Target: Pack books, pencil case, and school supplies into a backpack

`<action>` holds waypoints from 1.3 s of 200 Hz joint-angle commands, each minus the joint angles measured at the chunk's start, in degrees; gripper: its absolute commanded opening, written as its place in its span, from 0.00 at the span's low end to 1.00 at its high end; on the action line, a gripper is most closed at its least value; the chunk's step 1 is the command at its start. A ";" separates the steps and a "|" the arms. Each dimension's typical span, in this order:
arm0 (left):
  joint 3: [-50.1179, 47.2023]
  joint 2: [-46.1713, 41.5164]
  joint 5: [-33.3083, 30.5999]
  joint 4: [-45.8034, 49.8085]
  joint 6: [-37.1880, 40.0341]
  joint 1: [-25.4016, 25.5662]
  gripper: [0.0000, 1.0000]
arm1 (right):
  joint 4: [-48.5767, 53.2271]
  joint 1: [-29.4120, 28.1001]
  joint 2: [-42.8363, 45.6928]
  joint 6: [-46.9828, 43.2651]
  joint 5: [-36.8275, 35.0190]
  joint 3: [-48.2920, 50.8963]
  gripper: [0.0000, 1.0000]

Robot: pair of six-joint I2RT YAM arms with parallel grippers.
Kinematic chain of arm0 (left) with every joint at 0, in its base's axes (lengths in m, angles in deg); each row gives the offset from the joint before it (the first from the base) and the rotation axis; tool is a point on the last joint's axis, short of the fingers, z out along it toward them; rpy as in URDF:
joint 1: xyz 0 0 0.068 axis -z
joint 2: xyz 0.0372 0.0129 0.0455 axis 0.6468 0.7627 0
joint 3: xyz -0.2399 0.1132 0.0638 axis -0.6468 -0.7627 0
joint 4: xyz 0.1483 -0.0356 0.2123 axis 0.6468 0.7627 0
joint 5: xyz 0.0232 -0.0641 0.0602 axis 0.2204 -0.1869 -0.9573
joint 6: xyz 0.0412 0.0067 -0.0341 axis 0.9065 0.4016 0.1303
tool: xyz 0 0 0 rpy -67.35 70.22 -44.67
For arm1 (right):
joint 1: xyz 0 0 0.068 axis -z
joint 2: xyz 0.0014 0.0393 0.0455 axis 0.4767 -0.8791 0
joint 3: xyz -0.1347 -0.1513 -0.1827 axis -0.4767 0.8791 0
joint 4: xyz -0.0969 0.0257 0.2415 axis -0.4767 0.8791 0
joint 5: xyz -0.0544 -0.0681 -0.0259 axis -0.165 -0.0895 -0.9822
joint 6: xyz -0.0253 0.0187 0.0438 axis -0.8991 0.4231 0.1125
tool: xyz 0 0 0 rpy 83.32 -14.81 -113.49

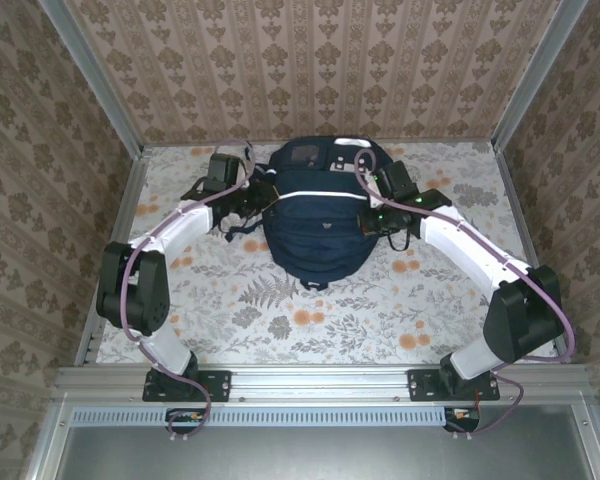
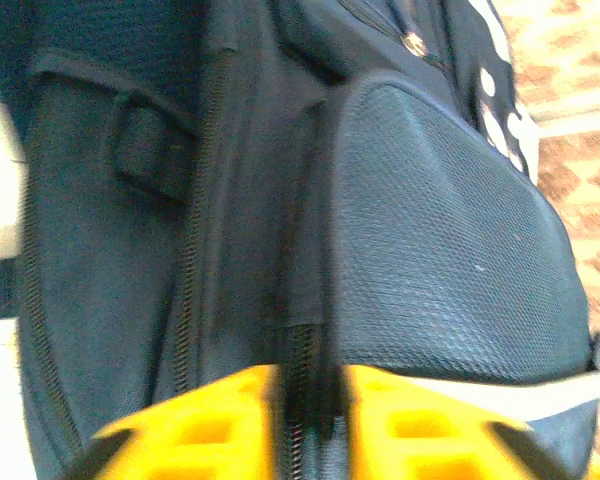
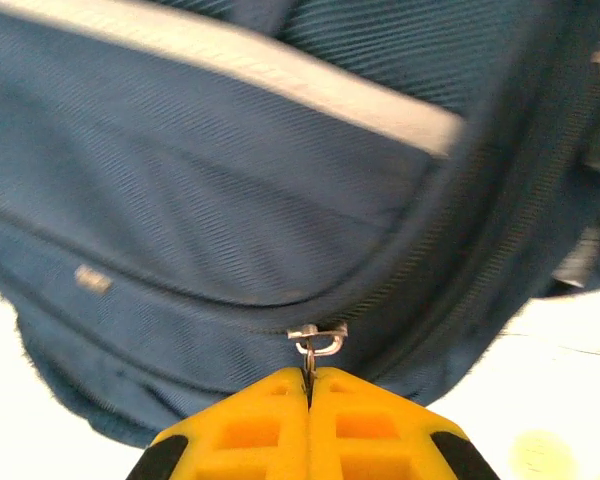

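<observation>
One backpack lies toward the far middle of the flowered table, navy blue with a white stripe across its upper part. Its inside is hidden from every view, so I cannot tell what it holds. Two arms reach it, one from each side.

The left gripper is at the bag's left flank. Its two yellow fingers are drawn close together with a dark ridge of zipper and fabric pinched between them. Just to the right of that ridge bulges one mesh side pocket, which looks rounded, though its opening is out of sight. One short strap loop sits on the panel to the left, and a small metal tab shows near the top of the view.

The right gripper is at the bag's right flank. Its two fingers are pressed tightly together, nipping the lower end of one metal zipper pull. The pull hangs from a zipper line that curves under a front pocket panel. Above it runs a pale grey band, blurred.
</observation>
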 commanded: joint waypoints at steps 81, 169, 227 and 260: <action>-14.28 -14.95 -0.80 -7.61 -15.43 5.93 0.58 | -11.43 -9.26 -7.43 7.37 16.02 -4.19 0.00; -11.21 -6.75 -1.25 -13.23 -18.82 9.51 0.40 | -11.65 -9.37 -5.19 7.98 15.06 -1.60 0.00; -11.63 -6.31 -6.01 -9.67 -17.55 8.93 0.00 | -4.02 -9.28 -2.82 3.65 3.11 -2.02 0.00; -13.32 -7.38 -7.02 -7.72 -15.59 7.59 0.00 | 4.22 -8.13 -1.23 -0.17 -9.67 -1.76 0.00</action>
